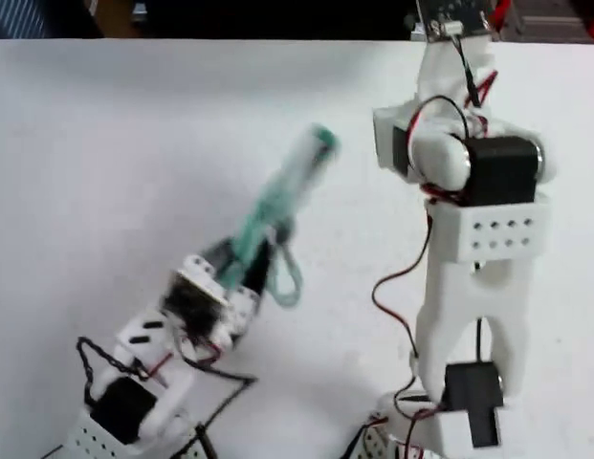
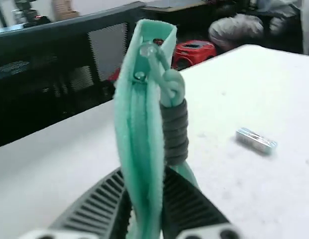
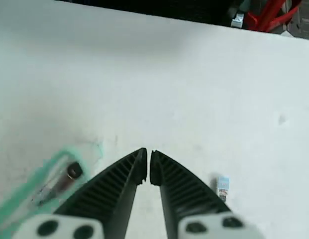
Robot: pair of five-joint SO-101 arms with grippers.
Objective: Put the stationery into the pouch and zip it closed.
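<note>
left gripper (image 2: 144, 191) clamps the pouch (image 2: 139, 114), which hides its fingertips.

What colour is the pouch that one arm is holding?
Mint green on the pouch, clearest in the left wrist view.

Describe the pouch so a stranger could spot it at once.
Start at the white table and find the left gripper. Clamped in it is the pouch: a slim sleeve edged in mint green, with a zip and a cord loop. It is the only green thing, far bigger than the small silvery block lying nearby.
</note>
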